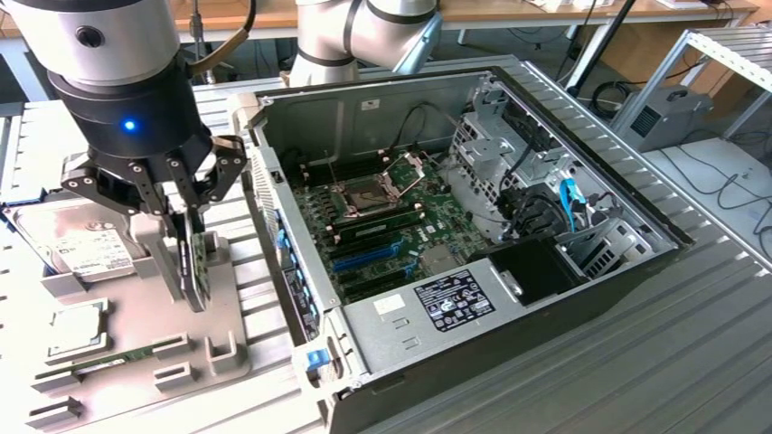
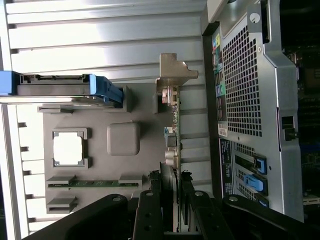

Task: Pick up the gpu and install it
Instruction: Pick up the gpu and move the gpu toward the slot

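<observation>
Between the fingers of the black gripper stands the gpu, a slim, flat, dark card with a silvery metal bracket at one end. It is on edge over the pale grey moulded parts holder, just beside the open case. The wrist view looks straight along its thin edge. There the gripper has a finger against each broad face, so the pincer looks pressed onto the card rather than spread clear of it. I cannot tell whether the lower edge has left the holder's slot. Standing the card upright seems meant to expose both flat faces to a grip from above, and the fingers sit on the end away from the bracket, leaving that end free.

Other parts lie in their own recesses on the same holder, well apart from the fingers:
- a silver hard drive with a white label
- a square silver processor chip
- a thin green memory stick

Towards the exterior view's right, the black and grey computer case lies on its side with the panel off. This turns the green motherboard and its blue expansion slots upward, probably for access from above.
</observation>
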### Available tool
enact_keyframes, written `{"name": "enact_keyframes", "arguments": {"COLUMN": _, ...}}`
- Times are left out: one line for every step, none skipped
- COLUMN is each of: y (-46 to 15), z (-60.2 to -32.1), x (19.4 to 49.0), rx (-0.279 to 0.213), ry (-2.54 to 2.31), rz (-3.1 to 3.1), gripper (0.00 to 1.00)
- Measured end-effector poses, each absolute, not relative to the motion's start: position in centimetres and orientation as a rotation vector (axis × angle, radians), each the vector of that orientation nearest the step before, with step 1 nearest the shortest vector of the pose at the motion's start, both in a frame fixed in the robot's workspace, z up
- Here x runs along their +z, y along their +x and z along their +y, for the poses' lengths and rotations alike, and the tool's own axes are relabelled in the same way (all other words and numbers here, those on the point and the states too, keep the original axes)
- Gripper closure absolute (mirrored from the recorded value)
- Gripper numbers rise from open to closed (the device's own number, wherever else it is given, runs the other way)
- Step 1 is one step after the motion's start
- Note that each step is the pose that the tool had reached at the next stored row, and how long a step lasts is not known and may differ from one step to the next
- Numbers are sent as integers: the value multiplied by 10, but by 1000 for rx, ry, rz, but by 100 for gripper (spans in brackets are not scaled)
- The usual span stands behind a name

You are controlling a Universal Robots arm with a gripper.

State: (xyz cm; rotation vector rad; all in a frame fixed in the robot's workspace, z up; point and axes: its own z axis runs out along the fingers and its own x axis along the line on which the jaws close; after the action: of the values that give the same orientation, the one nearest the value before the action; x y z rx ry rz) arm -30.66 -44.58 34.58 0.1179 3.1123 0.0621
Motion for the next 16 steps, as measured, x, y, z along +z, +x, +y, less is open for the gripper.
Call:
{"name": "enact_keyframes", "arguments": {"y": -307, "z": -446, "x": 346, "rx": 62, "ry": 118, "rz": 3112, "gripper": 74}}
{"name": "enact_keyframes", "arguments": {"y": -307, "z": -446, "x": 347, "rx": 62, "ry": 118, "rz": 3112, "gripper": 74}}
{"name": "enact_keyframes", "arguments": {"y": -307, "z": -446, "x": 348, "rx": 62, "ry": 118, "rz": 3112, "gripper": 74}}
{"name": "enact_keyframes", "arguments": {"y": -307, "z": -446, "x": 348, "rx": 62, "ry": 118, "rz": 3112, "gripper": 74}}
{"name": "enact_keyframes", "arguments": {"y": -307, "z": -446, "x": 349, "rx": 62, "ry": 118, "rz": 3112, "gripper": 74}}
{"name": "enact_keyframes", "arguments": {"y": -307, "z": -446, "x": 349, "rx": 62, "ry": 118, "rz": 3112, "gripper": 74}}
{"name": "enact_keyframes", "arguments": {"y": -307, "z": -446, "x": 349, "rx": 62, "ry": 118, "rz": 3112, "gripper": 74}}
{"name": "enact_keyframes", "arguments": {"y": -307, "z": -446, "x": 349, "rx": 62, "ry": 118, "rz": 3112, "gripper": 74}}
{"name": "enact_keyframes", "arguments": {"y": -307, "z": -446, "x": 350, "rx": 62, "ry": 118, "rz": 3112, "gripper": 74}}
{"name": "enact_keyframes", "arguments": {"y": -307, "z": -446, "x": 350, "rx": 62, "ry": 118, "rz": 3112, "gripper": 74}}
{"name": "enact_keyframes", "arguments": {"y": -307, "z": -446, "x": 350, "rx": 62, "ry": 118, "rz": 3112, "gripper": 74}}
{"name": "enact_keyframes", "arguments": {"y": -307, "z": -446, "x": 350, "rx": 62, "ry": 118, "rz": 3112, "gripper": 74}}
{"name": "enact_keyframes", "arguments": {"y": -307, "z": -446, "x": 350, "rx": 62, "ry": 118, "rz": 3112, "gripper": 74}}
{"name": "enact_keyframes", "arguments": {"y": -307, "z": -446, "x": 351, "rx": 62, "ry": 118, "rz": 3112, "gripper": 74}}
{"name": "enact_keyframes", "arguments": {"y": -307, "z": -446, "x": 351, "rx": 62, "ry": 118, "rz": 3112, "gripper": 74}}
{"name": "enact_keyframes", "arguments": {"y": -307, "z": -446, "x": 351, "rx": 62, "ry": 118, "rz": 3112, "gripper": 74}}
